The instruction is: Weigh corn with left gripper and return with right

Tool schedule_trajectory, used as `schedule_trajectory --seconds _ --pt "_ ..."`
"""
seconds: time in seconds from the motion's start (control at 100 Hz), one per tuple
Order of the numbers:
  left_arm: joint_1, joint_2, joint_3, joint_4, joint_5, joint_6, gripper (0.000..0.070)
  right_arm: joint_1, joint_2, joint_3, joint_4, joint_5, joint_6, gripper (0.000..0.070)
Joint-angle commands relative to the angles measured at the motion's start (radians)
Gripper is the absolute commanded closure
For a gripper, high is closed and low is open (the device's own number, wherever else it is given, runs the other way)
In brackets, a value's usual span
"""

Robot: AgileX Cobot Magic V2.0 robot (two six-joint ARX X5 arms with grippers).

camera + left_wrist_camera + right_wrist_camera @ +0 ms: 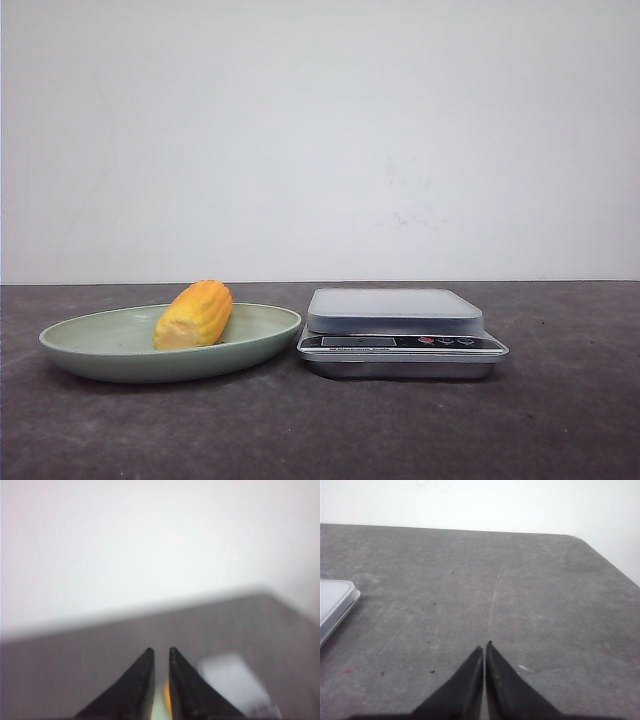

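Yellow-orange and stubby, the corn [195, 314] lies on its side in a shallow pale-green dish [100, 345] on the left part of the dark grey counter [320, 430]. I see its paler cut end turned toward my front camera, with the cob angled back and to the right. Just right of the dish, close to its rim, sits a small kitchen scale [400, 335] with a bare pale platform and a dark front strip carrying a display and a few buttons. I cannot tell whether dish and scale touch.

Neither arm shows in my front view. From the left wrist camera, which is blurred, I see the left pincer [161, 652] with its two black pointed fingers brought near together, a thin gap between the tips and nothing gripped. A sliver of yellow and pale green shows through that gap, and a blurry pale shape that I take for the scale lies beside the fingers.

From the right wrist camera, the right pincer [485, 647] has its fingers pressed almost together, empty, above scratched bare counter. A corner of the scale [332, 605] shows at the frame's edge, well apart from the tips.
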Motion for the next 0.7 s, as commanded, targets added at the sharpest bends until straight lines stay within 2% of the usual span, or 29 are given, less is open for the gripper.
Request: schedule_trajectory --seconds 0.0,0.11,0.34,0.45,0.69 --pt "0.045 -0.019 -0.098 0.255 0.027 0.187 0.0696 0.001 -0.002 -0.005 0.011 0.001 -0.01 0.07" --pt "0.156 -0.078 -0.315 0.506 0.09 0.206 0.0696 0.001 -0.002 -0.005 0.011 0.004 -0.01 0.07" --pt "0.35 -0.243 -0.841 0.888 0.274 0.092 0.0696 0.001 -0.002 -0.005 0.011 0.004 -0.01 0.07" --pt "0.404 -0.326 -1.06 0.954 0.352 0.024 0.0696 0.001 -0.002 -0.005 0.011 0.004 -0.01 0.07" --pt "0.492 -0.478 -1.395 1.006 0.338 -0.069 0.0696 0.001 -0.002 -0.005 0.011 0.004 -0.01 0.07"
